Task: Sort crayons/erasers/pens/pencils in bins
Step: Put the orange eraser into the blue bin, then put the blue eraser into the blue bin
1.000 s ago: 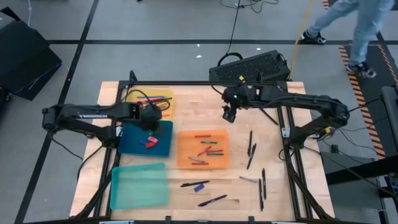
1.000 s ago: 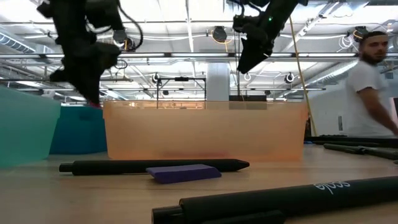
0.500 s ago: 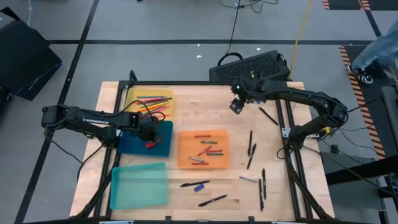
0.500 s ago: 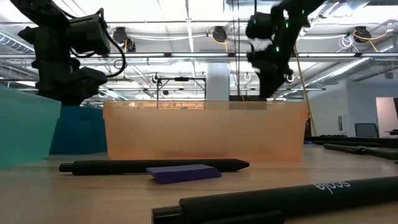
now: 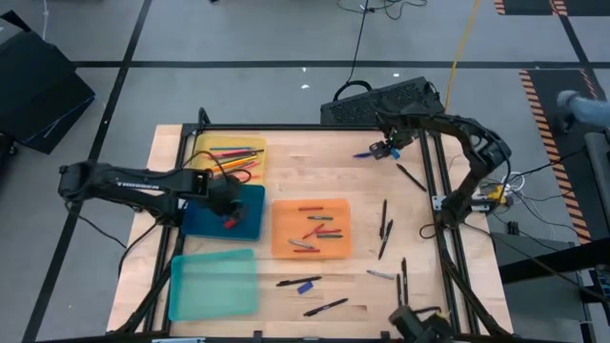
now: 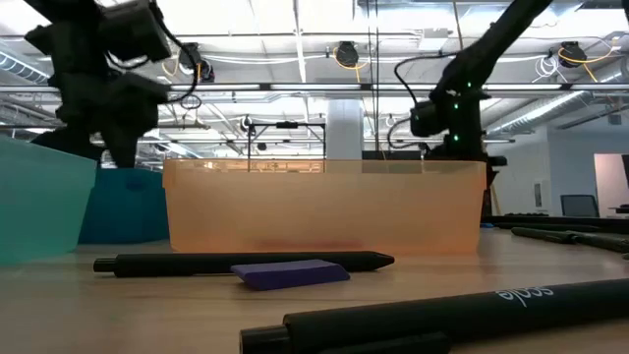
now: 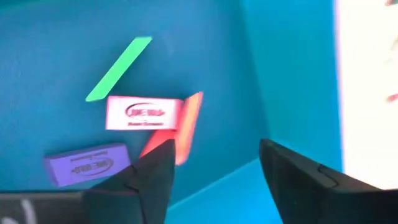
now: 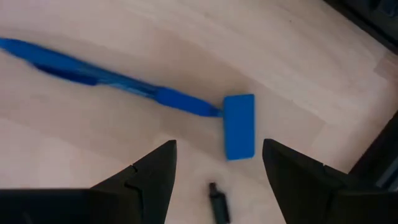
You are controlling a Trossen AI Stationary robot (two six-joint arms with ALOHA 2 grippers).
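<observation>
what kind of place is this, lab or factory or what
Most likely a robotics lab or workshop in an open industrial hall. The low view shows exposed ceiling pipes and strip lights overhead; the high view shows a wooden table with two mounted arms on a grey floor marked with tape lines.

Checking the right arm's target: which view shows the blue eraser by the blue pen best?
The right wrist view: the blue eraser is in plain sight, touching the blue pen. The high view shows a speck; the others miss it.
</observation>
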